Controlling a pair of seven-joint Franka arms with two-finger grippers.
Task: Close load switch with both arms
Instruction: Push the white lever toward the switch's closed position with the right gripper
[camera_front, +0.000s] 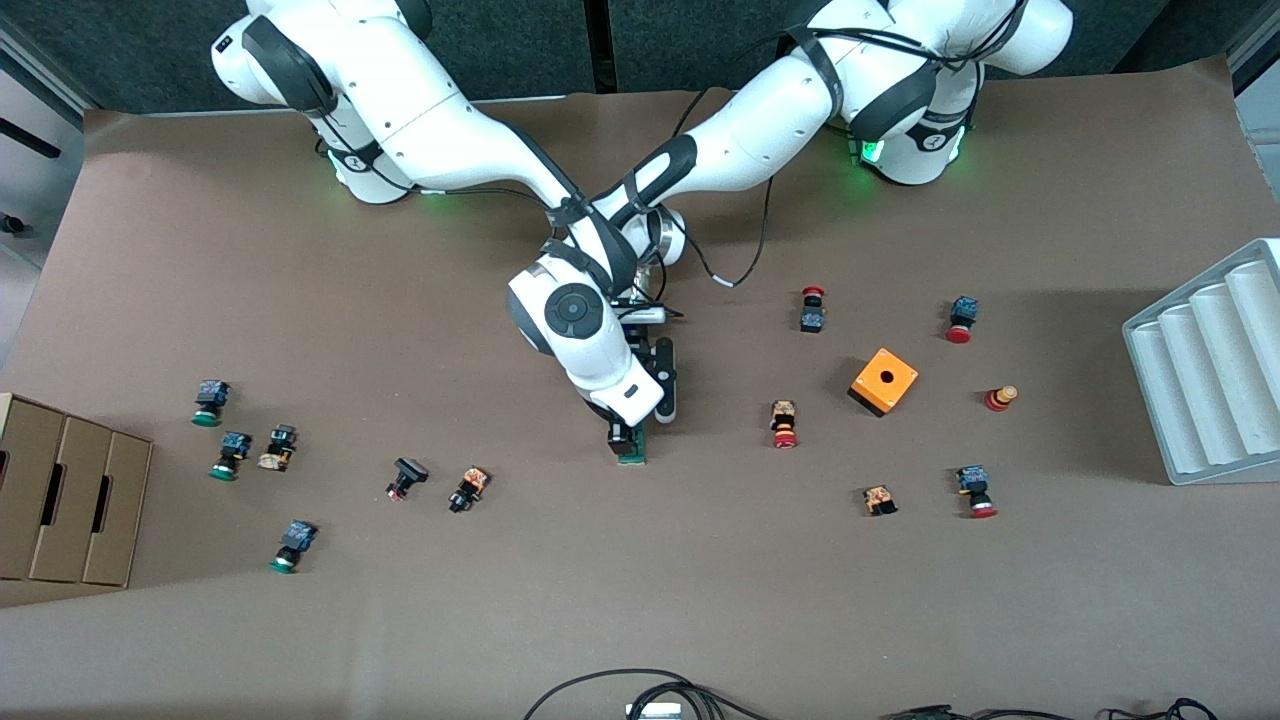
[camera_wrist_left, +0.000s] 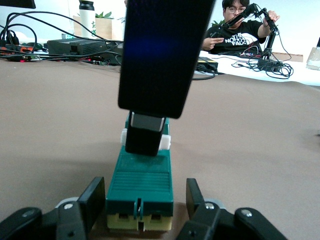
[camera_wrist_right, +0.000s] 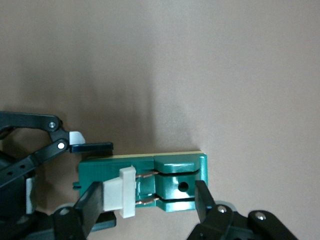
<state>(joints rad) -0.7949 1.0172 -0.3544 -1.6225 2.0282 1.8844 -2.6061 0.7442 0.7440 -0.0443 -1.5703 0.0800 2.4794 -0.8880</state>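
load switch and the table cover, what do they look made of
Load switch: probably molded plastic, a green body with a slight sheen and crisp ribbed edges; its white sliding piece looks like matte plastic, on thin copper-coloured strips, likely metal. Table cover: flat brown sheet, matte, faintly creased, perhaps paper.

Table cover (camera_front: 640, 600): brown, paper-like sheet, matt, faintly creased.
Load switch (camera_wrist_right: 177, 182): green moulded plastic, satin; ribbed top face; pale cream base layer.
Sliding piece (camera_wrist_right: 122, 192): white plastic, smooth, matt.
Contact strips (camera_wrist_right: 145, 175): thin copper-coloured metal, bright.
Left gripper (camera_wrist_left: 141, 207): black plastic fingers, matt, with metal pivot screws.
Right gripper (camera_wrist_right: 145, 207): black matt fingers, same finish.
Arm shells (camera_front: 440, 130): white plastic, glossy; black joint bands.
Orange cube (camera_front: 884, 381): orange plastic, smooth.
Tray (camera_front: 1215, 365): pale grey plastic, matt, ribbed.
Box (camera_front: 65, 500): brown cardboard, matt.
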